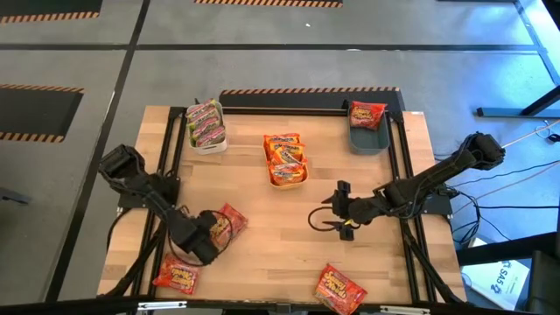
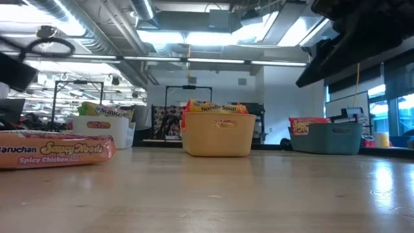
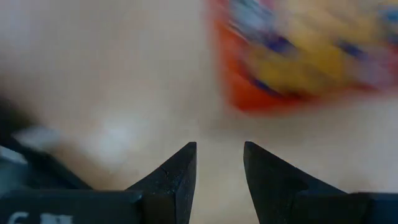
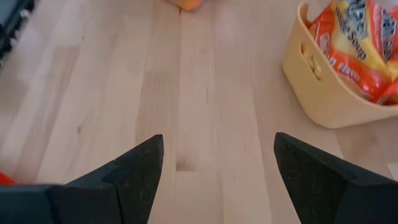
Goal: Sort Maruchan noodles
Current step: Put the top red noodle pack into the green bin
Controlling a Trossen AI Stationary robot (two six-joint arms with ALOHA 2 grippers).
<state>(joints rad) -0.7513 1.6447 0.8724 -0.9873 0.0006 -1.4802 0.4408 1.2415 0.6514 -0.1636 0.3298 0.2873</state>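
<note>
Nearest the front edge of the pale wooden worktop lie two red packets, one toward each corner, flat and crinkly. The left hand hovers low beside a third red packet, fingers narrowed to a slim gap, holding nothing. The right hand hangs mid-worktop, spread wide and empty. These packets look light, thin and slippery, with a brittle noodle block inside; I'd pinch one gently across a short edge. Farther back stand three smooth plastic bins: white with green packets, yellow with orange ones, blue holding one red.
</note>
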